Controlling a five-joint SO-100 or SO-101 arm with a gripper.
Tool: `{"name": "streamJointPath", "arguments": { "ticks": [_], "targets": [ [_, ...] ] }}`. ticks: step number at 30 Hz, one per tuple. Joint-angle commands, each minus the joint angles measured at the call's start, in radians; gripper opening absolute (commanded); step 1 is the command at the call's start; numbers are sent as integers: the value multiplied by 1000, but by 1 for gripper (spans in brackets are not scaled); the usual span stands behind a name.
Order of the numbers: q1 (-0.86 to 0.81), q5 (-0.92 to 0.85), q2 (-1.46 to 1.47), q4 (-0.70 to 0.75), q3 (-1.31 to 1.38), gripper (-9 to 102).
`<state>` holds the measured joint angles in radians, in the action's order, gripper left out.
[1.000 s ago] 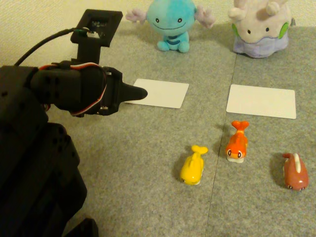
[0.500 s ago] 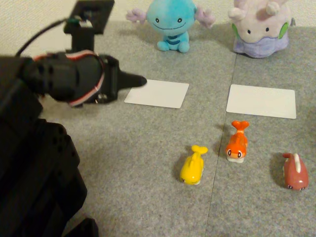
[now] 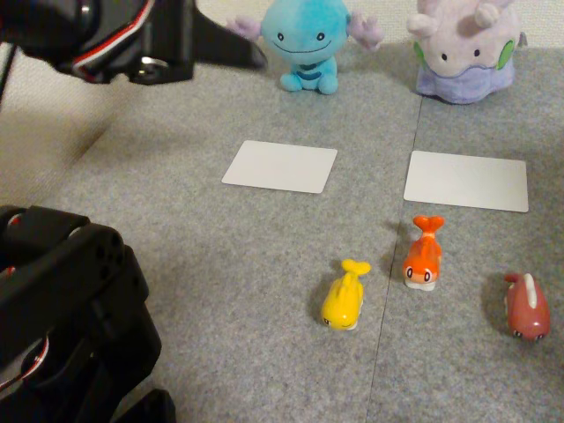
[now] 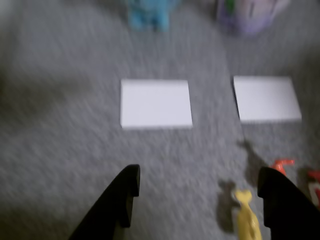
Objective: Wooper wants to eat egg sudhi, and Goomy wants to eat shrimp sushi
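Observation:
Wooper, a light blue plush, sits at the back behind the left white card. Goomy, a lavender plush, sits behind the right white card. On the carpet in front lie the yellow egg sudhi and, to its right, the orange-and-white shrimp sushi. My gripper hangs high at the upper left in the fixed view, left of Wooper. In the blurred wrist view the gripper is open and holds nothing, with the egg sudhi near its right finger.
A dull red figure with a white stripe lies at the far right. The arm's black base fills the lower left corner. Grey carpet lies bare between the cards and the figures.
The gripper has risen from the left card's left edge to the top of the fixed view. The plushes, cards and figures have not moved.

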<state>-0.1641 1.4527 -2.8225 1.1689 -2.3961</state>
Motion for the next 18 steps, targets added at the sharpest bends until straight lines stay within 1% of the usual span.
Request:
{"name": "streamJointPath", "arguments": {
  "ticks": [1, 4, 6, 9, 14, 16, 18],
  "targets": [
    [-6, -84, 183, 49, 95, 28],
    [-9, -172, 331, 118, 152, 28],
    [-49, -229, 416, 184, 184, 28],
    [-178, -368, 508, 229, 209, 28],
    [-457, -660, 626, 209, 213, 28],
    [-522, -726, 660, 213, 213, 28],
    [-546, -750, 686, 222, 213, 28]
  ]
}}
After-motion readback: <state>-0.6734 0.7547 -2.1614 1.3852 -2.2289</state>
